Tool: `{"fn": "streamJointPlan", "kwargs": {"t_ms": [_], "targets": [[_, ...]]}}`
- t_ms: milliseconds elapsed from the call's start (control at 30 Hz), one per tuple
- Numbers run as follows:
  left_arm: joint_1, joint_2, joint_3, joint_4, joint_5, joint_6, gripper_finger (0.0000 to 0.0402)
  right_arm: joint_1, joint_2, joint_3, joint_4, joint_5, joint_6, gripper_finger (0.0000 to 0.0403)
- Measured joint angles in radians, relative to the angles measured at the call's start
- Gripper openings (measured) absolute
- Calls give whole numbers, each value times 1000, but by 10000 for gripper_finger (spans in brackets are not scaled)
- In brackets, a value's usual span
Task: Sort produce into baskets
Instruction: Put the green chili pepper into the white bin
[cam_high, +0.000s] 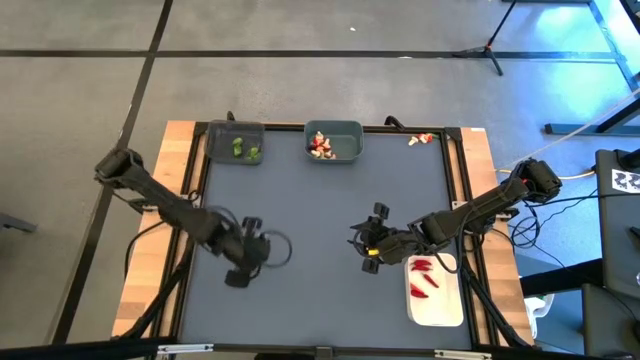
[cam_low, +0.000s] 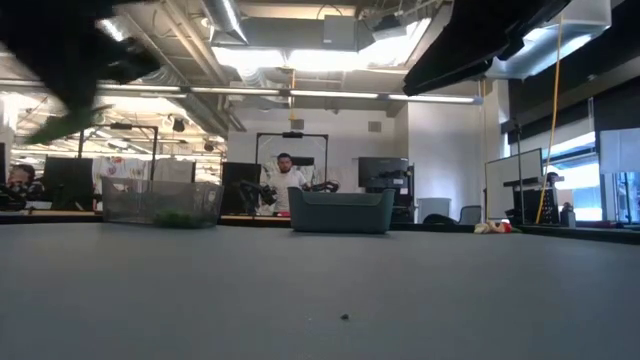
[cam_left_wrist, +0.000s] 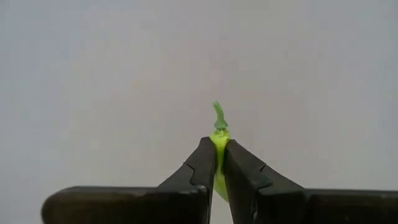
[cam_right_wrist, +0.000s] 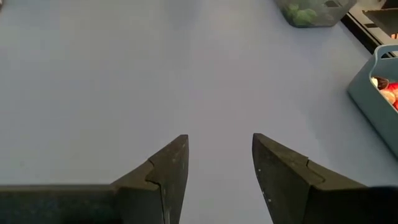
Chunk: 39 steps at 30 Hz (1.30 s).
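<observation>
My left gripper (cam_high: 243, 268) is over the near left part of the table, shut on a small green pepper-like piece (cam_left_wrist: 218, 134). My right gripper (cam_right_wrist: 219, 163) is open and empty over the table's middle right (cam_high: 366, 247), beside the white tray (cam_high: 447, 318), which holds red chili pieces (cam_high: 423, 268). The dark grey bin (cam_high: 236, 143) at the far edge holds green pieces. The grey-teal bin (cam_high: 334, 143) beside it holds tan-white and red pieces. A few loose pieces (cam_high: 420, 139) lie on the table at the far right. My left gripper pinches the green piece's body just below its stem (cam_left_wrist: 219, 144) between its two fingertips (cam_left_wrist: 202, 158). The stem end (cam_left_wrist: 218, 115) sticks out past the tips. The fingers point down at the table. The piece is held above the mat.
The two bins stand side by side at the far edge and also show in the low view (cam_low: 160, 203) (cam_low: 340, 212). The grey mat (cam_high: 320, 210) lies bare between the arms. A person sits in the room beyond the table (cam_low: 287, 175).
</observation>
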Motion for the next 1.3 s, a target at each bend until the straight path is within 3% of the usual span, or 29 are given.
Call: {"fn": "streamJointPlan", "kwargs": {"t_ms": [200,400,600,1067,1200,1300], "targets": [[119,-99,0,200,-137,144,25,0,0,0,66,14,-30,176],[196,-107,0,498,-166,296,26,0,0,0,131,17,-58,176],[240,-41,0,777,-165,413,26,0,0,0,209,16,-84,176],[256,210,0,1282,-162,525,26,0,10,1,334,-49,-138,175],[256,225,0,1322,-160,526,26,0,12,0,331,-56,-140,149],[255,226,0,1322,-157,527,26,-1,12,0,330,-70,-161,97]]}}
